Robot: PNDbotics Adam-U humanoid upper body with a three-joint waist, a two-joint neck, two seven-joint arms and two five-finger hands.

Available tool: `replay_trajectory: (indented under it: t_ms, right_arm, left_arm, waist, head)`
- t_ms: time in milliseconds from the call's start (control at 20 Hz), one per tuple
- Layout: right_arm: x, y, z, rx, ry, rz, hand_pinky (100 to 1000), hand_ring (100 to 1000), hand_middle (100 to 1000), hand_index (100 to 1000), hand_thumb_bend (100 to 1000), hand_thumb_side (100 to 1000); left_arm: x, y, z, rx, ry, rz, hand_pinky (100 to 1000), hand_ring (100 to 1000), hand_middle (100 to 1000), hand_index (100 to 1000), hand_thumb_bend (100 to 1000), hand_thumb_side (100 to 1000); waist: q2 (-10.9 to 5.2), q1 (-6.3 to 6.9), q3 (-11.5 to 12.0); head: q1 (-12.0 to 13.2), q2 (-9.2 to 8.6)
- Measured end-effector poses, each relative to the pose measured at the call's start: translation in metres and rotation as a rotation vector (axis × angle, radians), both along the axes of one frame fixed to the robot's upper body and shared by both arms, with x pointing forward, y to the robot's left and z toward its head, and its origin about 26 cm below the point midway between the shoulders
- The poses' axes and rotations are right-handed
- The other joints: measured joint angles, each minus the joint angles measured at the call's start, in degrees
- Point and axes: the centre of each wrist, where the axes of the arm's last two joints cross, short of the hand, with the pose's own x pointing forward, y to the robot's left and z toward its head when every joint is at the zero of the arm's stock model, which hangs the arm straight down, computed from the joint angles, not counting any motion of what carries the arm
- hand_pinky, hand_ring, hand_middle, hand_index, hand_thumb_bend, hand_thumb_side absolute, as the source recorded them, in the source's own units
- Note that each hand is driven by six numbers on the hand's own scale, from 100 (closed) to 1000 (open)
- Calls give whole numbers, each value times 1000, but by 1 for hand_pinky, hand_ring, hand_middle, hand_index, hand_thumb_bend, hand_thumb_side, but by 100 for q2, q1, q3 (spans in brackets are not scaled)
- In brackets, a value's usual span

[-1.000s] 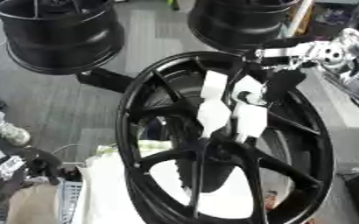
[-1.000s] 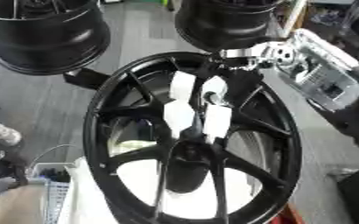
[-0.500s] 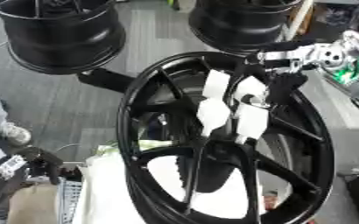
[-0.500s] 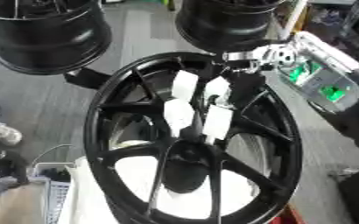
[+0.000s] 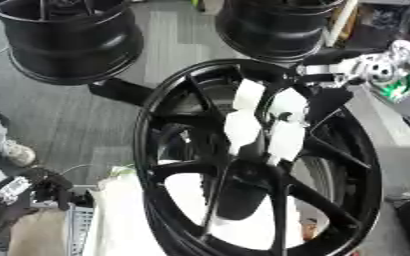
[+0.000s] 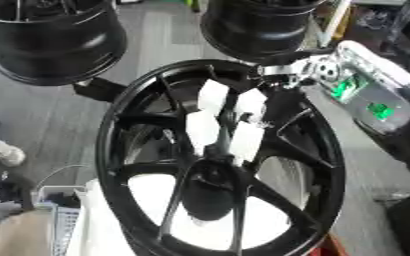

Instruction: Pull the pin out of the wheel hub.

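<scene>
Wheel hub (image 6: 222,165): black spoked, tilted, centre of your view, white tags (image 6: 213,95) on its spokes | Pin: you cannot make it out | Your right hand (image 5: 327,67): at the hub's upper right rim, finger state cannot be told | Left hand: at the lower left of your view | Two black rims (image 5: 68,37) stand behind.

A grey floor (image 5: 169,45) (plank-patterned, running toward the far edge) carries the things. Two black wheel rims stand on it at the back: one at the far left (image 5: 68,37), one further right (image 5: 274,27), well apart. Nearer, a large black spoked wheel (image 6: 222,165) stands tilted. A black block (image 5: 121,91) lies just beside its upper left edge.
</scene>
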Motion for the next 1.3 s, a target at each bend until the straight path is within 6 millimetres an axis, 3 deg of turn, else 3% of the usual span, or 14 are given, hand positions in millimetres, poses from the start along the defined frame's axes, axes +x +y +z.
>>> replay_trajectory:
  t_ms: [250, 850, 1300]
  right_arm:
    - [0, -1, 1, -31, -19, -5, 675, 497, 640, 789, 249, 379]
    - [0, -2, 3, -41, -31, -11, 576, 417, 539, 635, 100, 191]
    - [-1, -2, 2, -5, -37, -30, 509, 368, 477, 571, 100, 100]
  left_arm:
    - [0, 0, 0, 0, 0, 0, 558, 474, 480, 662, 100, 1000]
    - [0, 0, 0, 0, 0, 0, 557, 474, 480, 662, 100, 1000]
    - [0, 0, 0, 0, 0, 0, 557, 474, 480, 662, 100, 1000]
  waist:
    - [0, 0, -3]
    - [-1, 0, -9]
    - [-1, 0, -10]
  head:
    - [2, 0]
    - [4, 0]
    - [6, 0]
